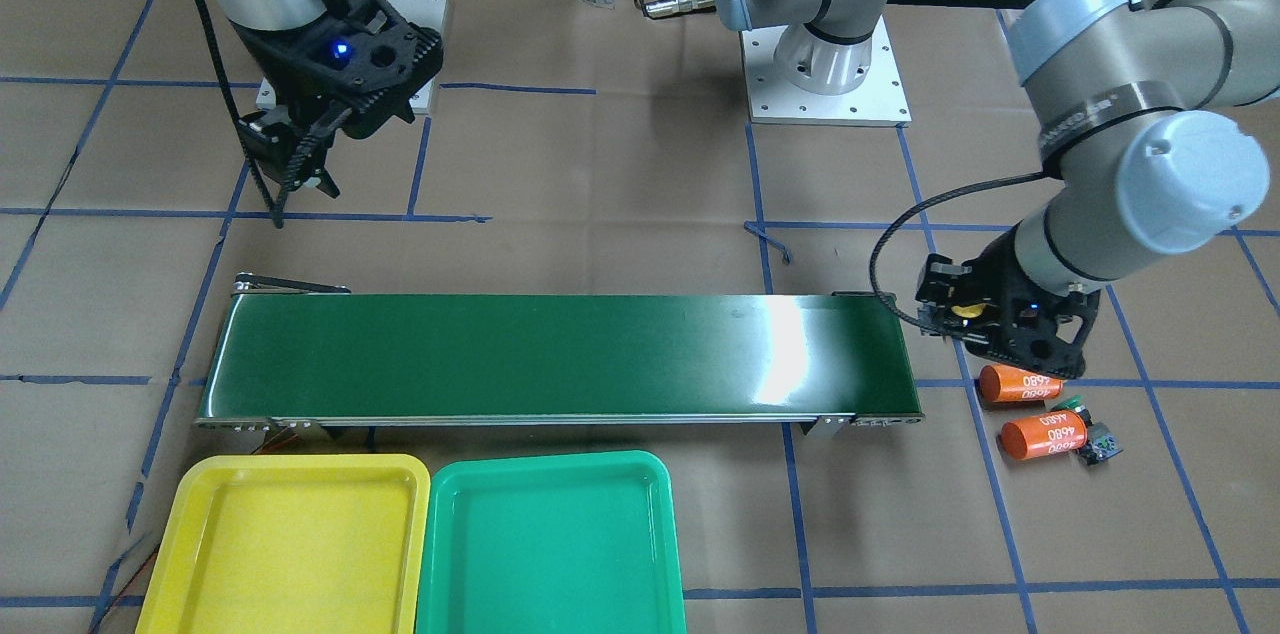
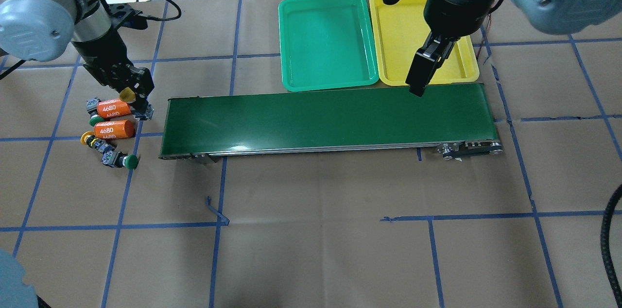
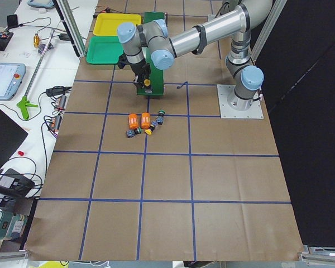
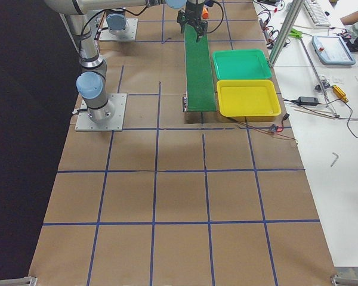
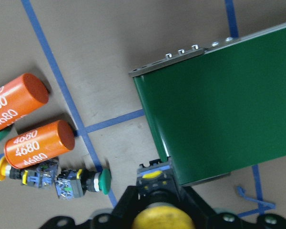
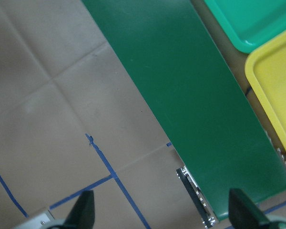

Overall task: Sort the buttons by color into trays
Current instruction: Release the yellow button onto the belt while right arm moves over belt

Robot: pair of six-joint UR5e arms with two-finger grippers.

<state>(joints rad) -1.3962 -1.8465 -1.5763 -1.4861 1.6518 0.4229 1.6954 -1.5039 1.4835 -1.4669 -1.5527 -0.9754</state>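
My left gripper (image 2: 134,99) is shut on a yellow-capped button (image 5: 161,218). It holds the button just off the conveyor's end, above the paper, beside the orange cylinders. The cap also shows in the front view (image 1: 966,310). Three more buttons lie on the paper by the cylinders: a yellow one (image 2: 88,139), a green one (image 2: 129,162) and a green one (image 2: 95,121) partly hidden between the cylinders. My right gripper (image 2: 417,88) is open and empty above the conveyor's other end, near the yellow tray (image 2: 403,31). The green tray (image 2: 325,38) sits beside the yellow one. Neither tray holds anything.
The long dark green conveyor belt (image 2: 330,118) runs across the table between the buttons and the trays. Two orange cylinders marked 4680 (image 2: 114,108) (image 2: 114,129) lie among the buttons. Cables and tools lie beyond the table's far edge.
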